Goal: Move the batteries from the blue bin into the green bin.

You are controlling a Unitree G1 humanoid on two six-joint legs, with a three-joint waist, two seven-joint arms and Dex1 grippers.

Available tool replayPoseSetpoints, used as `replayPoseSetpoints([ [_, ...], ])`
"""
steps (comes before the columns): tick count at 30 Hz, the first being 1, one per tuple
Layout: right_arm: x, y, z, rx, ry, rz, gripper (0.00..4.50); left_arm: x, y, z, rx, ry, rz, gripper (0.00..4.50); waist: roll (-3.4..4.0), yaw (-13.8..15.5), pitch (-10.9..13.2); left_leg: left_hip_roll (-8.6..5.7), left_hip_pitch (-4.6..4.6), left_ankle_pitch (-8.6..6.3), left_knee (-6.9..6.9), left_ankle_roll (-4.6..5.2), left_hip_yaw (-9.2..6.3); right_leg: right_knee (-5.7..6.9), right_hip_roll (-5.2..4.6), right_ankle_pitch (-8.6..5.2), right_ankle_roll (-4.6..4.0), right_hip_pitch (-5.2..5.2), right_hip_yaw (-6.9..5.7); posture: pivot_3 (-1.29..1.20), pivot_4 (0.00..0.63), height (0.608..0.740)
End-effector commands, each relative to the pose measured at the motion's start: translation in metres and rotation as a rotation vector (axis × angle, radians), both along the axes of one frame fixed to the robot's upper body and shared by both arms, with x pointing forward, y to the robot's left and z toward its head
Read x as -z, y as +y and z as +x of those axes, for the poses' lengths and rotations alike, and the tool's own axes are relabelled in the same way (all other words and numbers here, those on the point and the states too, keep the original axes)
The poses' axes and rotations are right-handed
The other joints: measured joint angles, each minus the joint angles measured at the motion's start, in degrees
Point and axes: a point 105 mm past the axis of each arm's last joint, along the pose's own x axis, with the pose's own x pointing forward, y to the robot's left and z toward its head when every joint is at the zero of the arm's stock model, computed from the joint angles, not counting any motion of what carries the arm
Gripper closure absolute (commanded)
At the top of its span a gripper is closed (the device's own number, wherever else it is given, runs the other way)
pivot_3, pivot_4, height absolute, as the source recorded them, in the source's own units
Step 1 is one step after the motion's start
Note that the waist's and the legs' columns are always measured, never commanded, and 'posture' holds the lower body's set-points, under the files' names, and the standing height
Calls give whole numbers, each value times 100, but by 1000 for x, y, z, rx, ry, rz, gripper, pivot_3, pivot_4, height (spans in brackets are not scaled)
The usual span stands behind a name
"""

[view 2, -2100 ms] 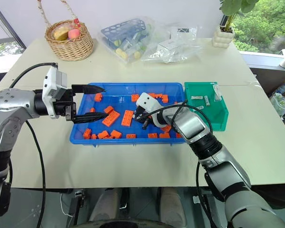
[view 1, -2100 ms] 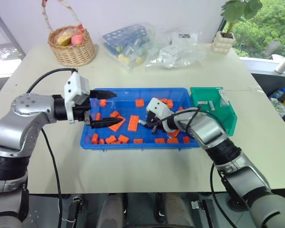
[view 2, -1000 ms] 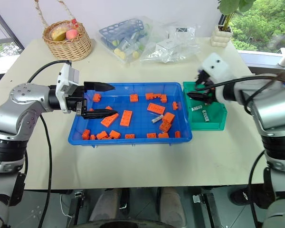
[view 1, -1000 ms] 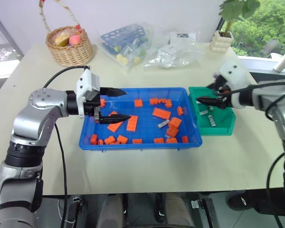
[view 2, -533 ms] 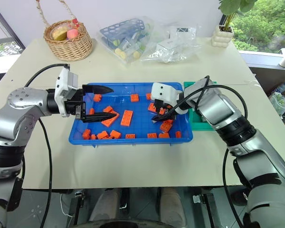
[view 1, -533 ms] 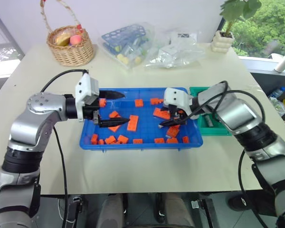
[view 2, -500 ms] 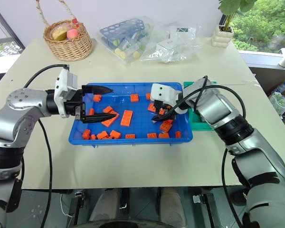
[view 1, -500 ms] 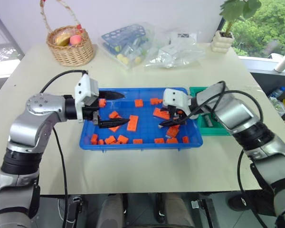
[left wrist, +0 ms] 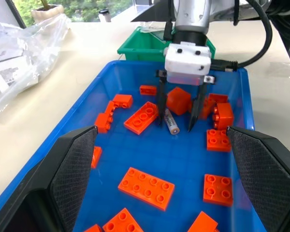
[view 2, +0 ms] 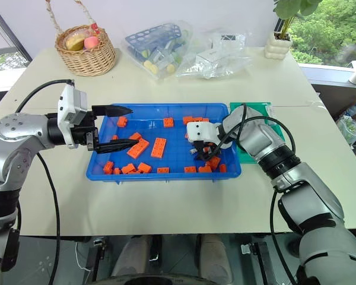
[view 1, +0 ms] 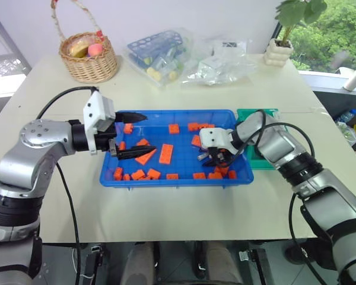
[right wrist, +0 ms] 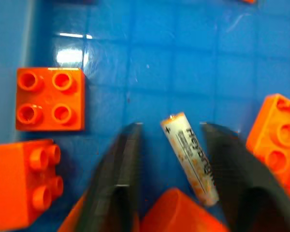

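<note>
The left gripper (view 1: 129, 135) hovers over the blue bin's (view 1: 166, 178) left end, jaws apart. At the bin's right, the right gripper (left wrist: 174, 128) points down, jaws apart astride a battery (left wrist: 171, 122) lying among orange bricks (view 1: 166, 154). The green bin (view 1: 262, 155) sits just right.

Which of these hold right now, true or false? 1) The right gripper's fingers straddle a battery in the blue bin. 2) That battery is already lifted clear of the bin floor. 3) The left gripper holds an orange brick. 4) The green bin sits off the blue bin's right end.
1) True: the right gripper has a finger on each side of the battery in the blue bin.
2) False: it lies on the bin floor among the orange bricks.
3) False: the left gripper is open and holds nothing.
4) True: the green bin sits there.
</note>
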Motion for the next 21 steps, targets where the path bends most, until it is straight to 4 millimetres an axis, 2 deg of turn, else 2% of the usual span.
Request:
replayPoseSetpoints([
  [1, -4, 0, 1, 27, -1, 30, 4164, -14, 1, -1, 8, -55, -1, 0, 0, 4, 0, 0, 0, 0, 0, 0, 0, 0, 0, 0, 0, 0, 0, 0, 150, 736],
  [2, -7, 2, 0, 35, -2, 48, 4472, -15, 0, -1, 13, -55, -1, 0, 0, 4, 0, 0, 0, 0, 1, 0, 0, 0, 0, 0, 0, 0, 0, 0, 150, 736],
  [5, -37, 7, 4, 96, -29, 185, 4492, -15, -2, 1, 30, -52, 1, 0, 0, 5, 0, 0, 0, 0, 1, 0, 0, 0, 0, 0, 0, 1, 0, 0, 150, 736],
  [8, -70, 2, 11, 188, -90, 313, 4492, -14, -4, 3, 40, -50, -2, 0, 1, 6, 1, 0, 0, 0, 0, 0, 0, 2, 0, 0, 0, 0, 0, 0, 150, 736],
  [10, -100, -21, 21, 344, -149, 419, 4492, -14, -7, 5, 52, -44, -10, 0, 1, 12, 1, 0, 0, 1, 1, -1, 1, 3, -1, 0, 0, 0, 0, 0, 150, 736],
  [13, -132, -62, 25, 538, -245, 511, 4492, -12, -10, 7, 65, -41, -12, 0, 1, 74, 1, -1, -2, 1, 2, -1, 1, 3, -2, 0, 0, 0, -1, 0, 150, 736],
  [14, -138, -70, 25, 571, -270, 525, 4492, -11, -10, 7, 67, -41, -10, 0, 1, 101, 1, -2, -2, 1, 1, -1, 2, 1, -3, 0, 0, 0, -1, 0, 150, 736],
  [16, -151, -112, 18, 706, -342, 532, 4492, -8, -10, 9, 72, -35, -5, 0, 1, 123, 1, -2, -2, 0, 0, -1, 4, -2, -4, 0, 0, 0, 0, 0, 150, 736],
  [18, -152, -134, 7, 766, -360, 510, 4492, -8, -11, 11, 76, -35, -3, 0, 1, 156, 1, -2, -2, 0, -2, 0, 3, -3, -4, 0, -1, -1, -1, 0, 150, 736],
  [21, -133, -144, -8, 812, -304, 482, 4492, -10, -13, 16, 84, -41, -9, 0, 0, 128, 0, -2, -1, 0, -3, 0, 5, -5, -4, 0, -1, 0, -1, 0, 150, 736],
])
